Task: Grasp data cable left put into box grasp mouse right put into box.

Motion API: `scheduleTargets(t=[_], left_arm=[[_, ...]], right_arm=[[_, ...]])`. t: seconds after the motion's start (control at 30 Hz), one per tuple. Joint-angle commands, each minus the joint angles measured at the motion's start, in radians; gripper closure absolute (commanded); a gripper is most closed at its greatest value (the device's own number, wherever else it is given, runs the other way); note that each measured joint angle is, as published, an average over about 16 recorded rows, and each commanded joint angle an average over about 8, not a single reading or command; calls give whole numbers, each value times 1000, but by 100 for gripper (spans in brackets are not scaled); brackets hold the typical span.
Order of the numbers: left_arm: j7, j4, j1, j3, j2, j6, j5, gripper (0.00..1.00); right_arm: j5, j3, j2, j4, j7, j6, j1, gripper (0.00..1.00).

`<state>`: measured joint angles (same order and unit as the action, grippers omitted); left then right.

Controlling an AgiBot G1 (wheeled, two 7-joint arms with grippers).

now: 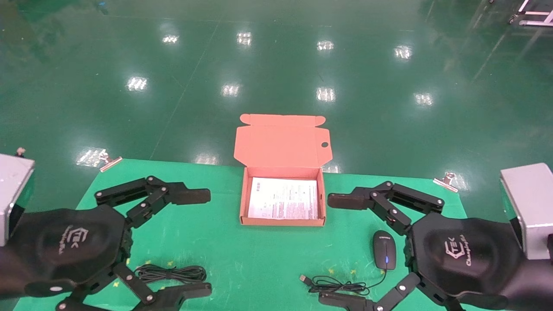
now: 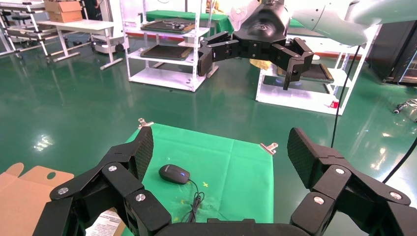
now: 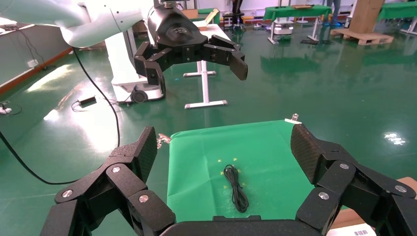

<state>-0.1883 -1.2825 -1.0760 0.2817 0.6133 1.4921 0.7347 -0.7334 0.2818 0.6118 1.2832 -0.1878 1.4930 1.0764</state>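
One data cable (image 1: 170, 273) bundle lies on the green cloth (image 1: 224, 255) between the spread fingers of the left gripper (image 1: 196, 244), untouched. One mouse (image 1: 384, 255) sits just inboard of the right gripper (image 1: 341, 249), also spread wide and empty, its USB cord (image 1: 335, 284) coiled beside the near finger. One box (image 1: 283, 196), lid up, with a printed sheet (image 1: 283, 198) inside, stands between both grippers, slightly ahead.
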Motion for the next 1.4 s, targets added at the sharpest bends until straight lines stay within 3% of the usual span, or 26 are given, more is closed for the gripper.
scheduleTargets(t=[0.03, 0.37, 0.77, 0.93, 1.17, 1.4], left_arm=[[0, 1, -1, 1, 1, -2, 2, 0], [26, -9, -17, 10, 6, 1, 40, 0], [-32, -48, -157, 131, 41, -22, 334, 0], [-48, -55, -238, 195, 76, -10, 483, 0], [-20, -62, -328, 297, 145, -6, 728, 0], [6, -63, -365, 388, 211, -37, 952, 0]], right_arm=[[0, 0, 0, 0, 0, 0, 0, 0], [-38, 12, -8, 1, 7, 3, 9, 0], [-297, 117, -3, 37, 39, 57, 161, 0], [-454, 215, 28, 48, 87, 80, 268, 0], [-690, 430, 91, 58, 189, 85, 429, 0], [-866, 596, 152, 60, 212, 63, 511, 0]])
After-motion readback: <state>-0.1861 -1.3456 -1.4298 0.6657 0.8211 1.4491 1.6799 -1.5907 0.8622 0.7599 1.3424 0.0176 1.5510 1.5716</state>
